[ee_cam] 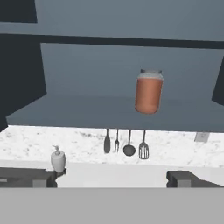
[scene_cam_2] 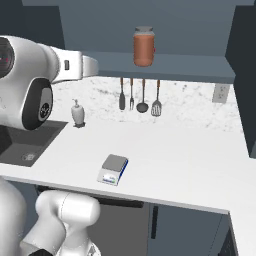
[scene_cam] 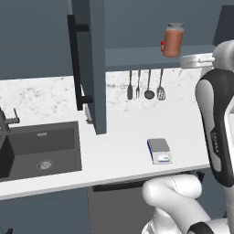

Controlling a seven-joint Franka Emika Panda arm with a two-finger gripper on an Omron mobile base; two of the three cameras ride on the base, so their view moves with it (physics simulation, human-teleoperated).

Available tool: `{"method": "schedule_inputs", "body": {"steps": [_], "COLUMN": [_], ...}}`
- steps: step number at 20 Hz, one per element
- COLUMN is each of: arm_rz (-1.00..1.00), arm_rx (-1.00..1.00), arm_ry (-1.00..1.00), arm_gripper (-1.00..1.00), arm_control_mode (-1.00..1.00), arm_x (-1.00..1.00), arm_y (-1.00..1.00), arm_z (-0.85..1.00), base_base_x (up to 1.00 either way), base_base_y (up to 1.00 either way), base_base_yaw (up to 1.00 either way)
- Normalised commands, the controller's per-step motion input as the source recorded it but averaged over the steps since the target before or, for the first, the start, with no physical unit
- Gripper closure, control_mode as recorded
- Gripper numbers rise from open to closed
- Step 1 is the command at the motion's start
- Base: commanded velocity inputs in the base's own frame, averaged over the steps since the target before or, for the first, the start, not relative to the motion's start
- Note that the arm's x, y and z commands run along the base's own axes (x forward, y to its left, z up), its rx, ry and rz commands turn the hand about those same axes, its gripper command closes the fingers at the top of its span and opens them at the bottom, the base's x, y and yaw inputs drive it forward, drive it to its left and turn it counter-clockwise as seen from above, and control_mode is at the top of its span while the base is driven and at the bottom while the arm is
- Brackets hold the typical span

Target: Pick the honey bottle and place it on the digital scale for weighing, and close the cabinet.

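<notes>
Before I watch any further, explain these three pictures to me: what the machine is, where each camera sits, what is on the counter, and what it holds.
It is a white robot arm on a rolling base in a simulated kitchen. Two cameras ride behind the arm, to its left and right. The third looks out from the hand; its gripper is open and holds nothing. On the white counter lie a small digital scale and a soap dispenser, with utensils hanging on the wall. The honey bottle stands on the shelf of the wall cabinet, whose door is open.
</notes>
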Motion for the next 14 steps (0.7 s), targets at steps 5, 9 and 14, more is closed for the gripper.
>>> {"method": "schedule_inputs", "body": {"steps": [5, 9, 14], "arm_rz": [-0.02, -0.04, -0.01], "arm_rx": [0.00, 0.00, 0.00], "arm_ry": [-0.03, 0.00, -0.03], "arm_gripper": [-1.00, -1.00, -1.00], "arm_control_mode": [-1.00, -1.00, -1.00], "arm_x": [0.26, 0.38, 0.48], "arm_y": [-0.23, -0.27, -0.28], "arm_z": [0.08, 0.05, 0.01], "base_base_x": [0.00, 0.00, 0.00], "base_base_y": [0.00, 0.00, 0.00], "base_base_yaw": [0.00, 0.00, 0.00]}}
